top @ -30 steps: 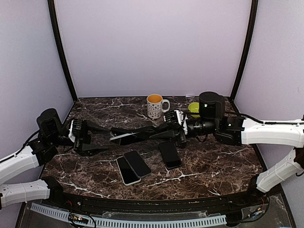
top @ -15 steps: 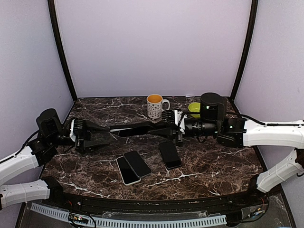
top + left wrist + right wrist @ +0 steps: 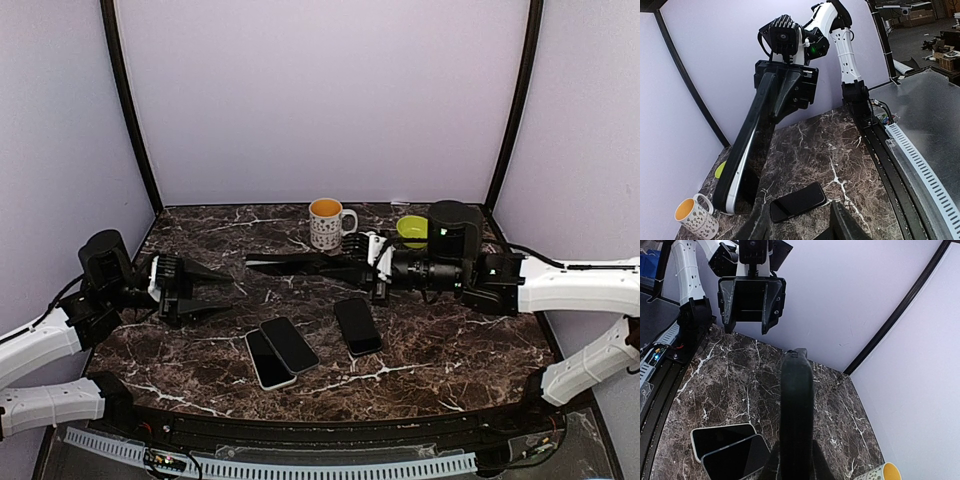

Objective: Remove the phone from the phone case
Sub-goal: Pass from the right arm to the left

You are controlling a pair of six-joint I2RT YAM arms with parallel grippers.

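Note:
My right gripper [image 3: 352, 263] is shut on a black phone case [image 3: 300, 265] and holds it level above the table, pointing left. In the left wrist view the case [image 3: 757, 130] shows edge-on, with the white rim of the phone [image 3: 742, 167] still seated in it. From the right wrist only the case's black back [image 3: 796, 405] shows, clamped in that gripper [image 3: 796, 462]. My left gripper [image 3: 225, 297] stands open and empty to the left of the case's free end, with a gap between them. It also shows ahead in the right wrist view [image 3: 751, 302].
Two overlapping loose phones [image 3: 280, 350] lie near the front centre, and a black one [image 3: 357, 325] lies right of them. A patterned mug [image 3: 327, 222] and a green bowl [image 3: 410, 228] stand at the back. Purple walls close the table in.
The right gripper has drawn the cased phone a little to the right. A gap has opened between the case and the left gripper, whose jaws have narrowed somewhat.

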